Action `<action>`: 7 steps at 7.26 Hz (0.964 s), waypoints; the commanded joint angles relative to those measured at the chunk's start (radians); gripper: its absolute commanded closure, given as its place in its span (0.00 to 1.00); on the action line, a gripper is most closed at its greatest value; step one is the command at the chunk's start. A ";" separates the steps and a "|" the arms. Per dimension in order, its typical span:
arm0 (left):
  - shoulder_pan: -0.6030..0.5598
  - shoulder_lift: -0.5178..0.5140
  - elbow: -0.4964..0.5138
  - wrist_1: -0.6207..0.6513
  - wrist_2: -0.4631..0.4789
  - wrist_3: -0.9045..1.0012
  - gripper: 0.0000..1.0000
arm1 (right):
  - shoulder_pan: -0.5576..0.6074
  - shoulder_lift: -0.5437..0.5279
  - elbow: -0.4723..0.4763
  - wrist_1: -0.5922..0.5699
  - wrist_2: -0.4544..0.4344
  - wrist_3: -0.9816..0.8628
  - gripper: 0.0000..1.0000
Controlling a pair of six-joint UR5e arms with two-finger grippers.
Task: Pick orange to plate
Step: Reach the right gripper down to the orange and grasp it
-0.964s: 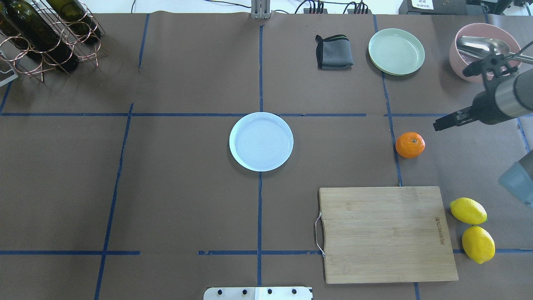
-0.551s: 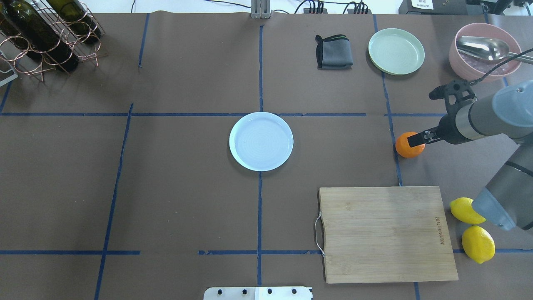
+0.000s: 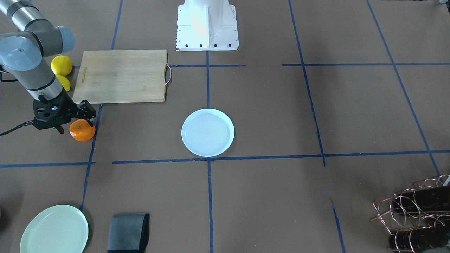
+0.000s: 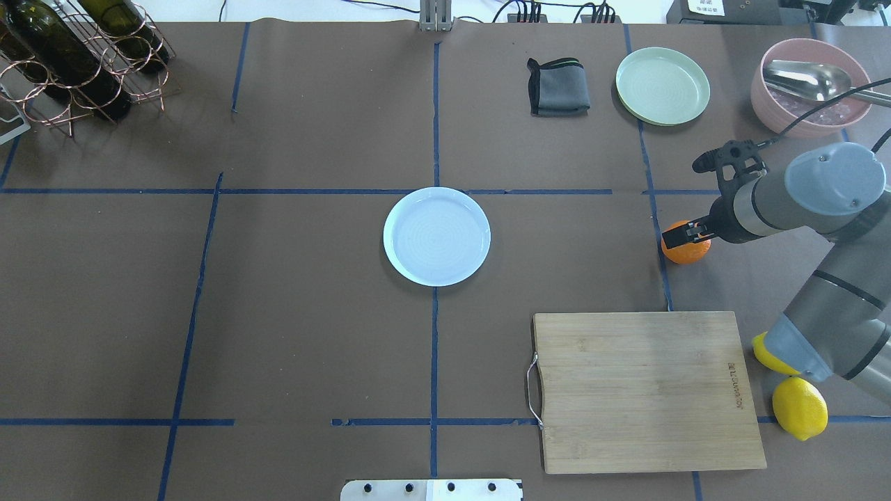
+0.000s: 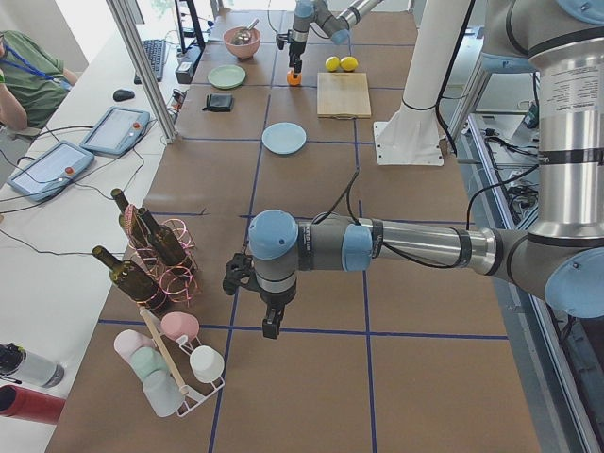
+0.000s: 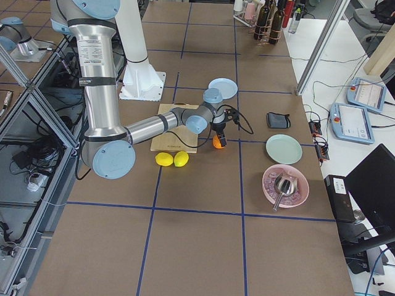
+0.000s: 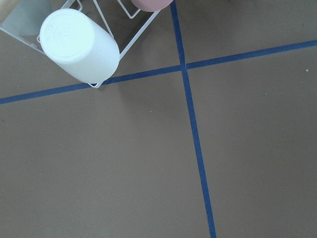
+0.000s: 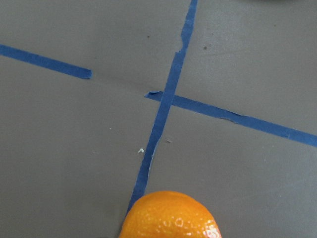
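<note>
The orange [image 4: 686, 255] rests on the brown table beside a blue tape line, right of centre; it also shows low in the right wrist view as the orange [image 8: 171, 218]. My right gripper [image 4: 686, 236] hangs directly over it, open. In the front-facing view the right gripper [image 3: 77, 127] has one finger on each side of the orange [image 3: 83, 134]. The pale blue-white plate [image 4: 436, 236] lies bare at the table's middle, well left of the orange. My left gripper [image 5: 271, 327] shows only in the exterior left view, high over the table's left end; I cannot tell its state.
A wooden cutting board [image 4: 647, 390] lies near the orange, with two lemons [image 4: 800, 407] beside it under my right arm. A green plate [image 4: 663, 85], grey cloth [image 4: 558, 87] and pink bowl [image 4: 807, 104] with spoon line the back. A bottle rack [image 4: 76, 56] stands back left.
My right arm swung in from the right edge and came down, carrying the gripper left and onto the orange. The orange and the plate have not moved.
</note>
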 commanded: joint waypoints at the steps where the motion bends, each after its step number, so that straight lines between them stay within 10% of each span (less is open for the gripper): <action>1: 0.000 -0.002 -0.001 0.000 0.000 0.000 0.00 | -0.015 0.020 -0.030 0.000 -0.020 0.000 0.00; 4: 0.000 -0.007 -0.002 0.000 0.000 0.000 0.00 | -0.032 0.038 -0.081 0.000 -0.045 0.000 0.00; 5: 0.000 -0.009 -0.004 0.000 0.000 0.000 0.00 | -0.034 0.040 -0.078 0.000 -0.043 0.000 0.18; 6: 0.000 -0.009 -0.004 0.000 0.000 0.000 0.00 | -0.034 0.040 -0.076 0.000 -0.043 0.002 0.61; 7: 0.000 -0.009 -0.004 0.000 0.000 0.000 0.00 | -0.034 0.041 -0.069 0.000 -0.043 0.005 0.72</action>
